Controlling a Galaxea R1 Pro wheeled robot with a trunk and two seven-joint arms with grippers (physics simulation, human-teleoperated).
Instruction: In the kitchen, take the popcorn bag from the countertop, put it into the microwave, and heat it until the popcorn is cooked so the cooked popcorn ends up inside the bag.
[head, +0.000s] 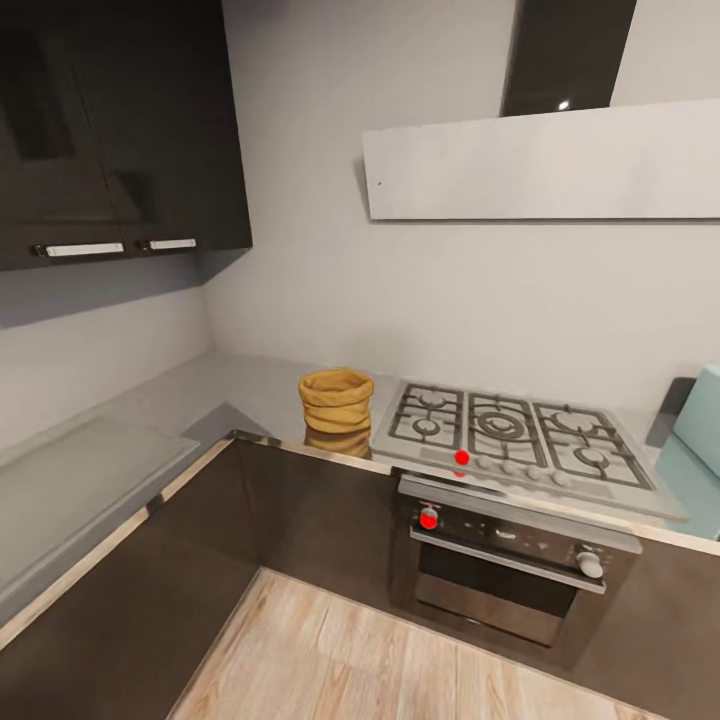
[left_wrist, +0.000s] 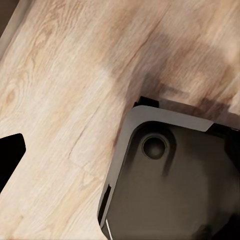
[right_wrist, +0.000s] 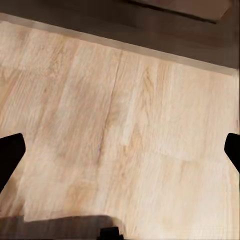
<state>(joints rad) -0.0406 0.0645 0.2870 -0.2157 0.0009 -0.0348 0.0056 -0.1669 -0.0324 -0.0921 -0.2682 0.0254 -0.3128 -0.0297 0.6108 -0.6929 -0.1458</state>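
Observation:
The popcorn bag (head: 336, 399), a squat tan-orange sack with a rolled rim, stands upright on the grey countertop (head: 250, 385), just left of the gas hob. Its mouth shows no kernels from this angle. A pale mint-blue corner of the microwave (head: 702, 420) shows on the counter at the far right. In the right wrist view, my right gripper (right_wrist: 120, 152) hangs open over the wooden floor, its dark fingertips (right_wrist: 10, 155) far apart. My left gripper (left_wrist: 120, 155) also looks open, with one fingertip (left_wrist: 10, 155) at the frame's side and the other lost against the robot's dark base (left_wrist: 170, 180).
A steel gas hob (head: 510, 430) sits over a built-in oven (head: 505, 565) with round knobs. Dark lower cabinets (head: 290, 510) form an L-shaped corner, with dark wall cabinets (head: 110, 120) above on the left and a range hood (head: 545, 165) over the hob. Light wooden floor (head: 380, 660) lies in front.

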